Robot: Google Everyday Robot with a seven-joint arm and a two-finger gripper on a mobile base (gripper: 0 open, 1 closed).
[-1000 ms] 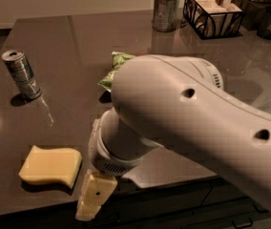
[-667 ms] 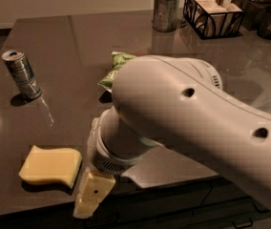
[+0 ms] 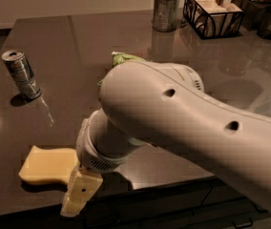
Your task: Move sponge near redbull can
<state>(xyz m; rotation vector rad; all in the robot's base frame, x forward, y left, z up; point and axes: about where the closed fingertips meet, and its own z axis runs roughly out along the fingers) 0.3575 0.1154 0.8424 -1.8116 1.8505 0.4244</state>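
Observation:
The pale yellow sponge (image 3: 44, 165) lies flat near the table's front left edge. The redbull can (image 3: 22, 74) stands upright at the left side of the table, well behind the sponge. My gripper (image 3: 81, 193) hangs below the big white arm at the table's front edge, just right of the sponge and touching or overlapping its right end. The arm hides most of the gripper.
A green chip bag (image 3: 124, 59) lies mid-table, mostly hidden behind my arm. A metal cup with white-tipped sticks (image 3: 165, 12), a black wire basket (image 3: 213, 13) and dark containers (image 3: 268, 8) stand along the back. The dark table (image 3: 88, 37) ends just below the sponge.
My gripper has shifted a little to the left, closer to the sponge's right end. The sponge and the can have not moved.

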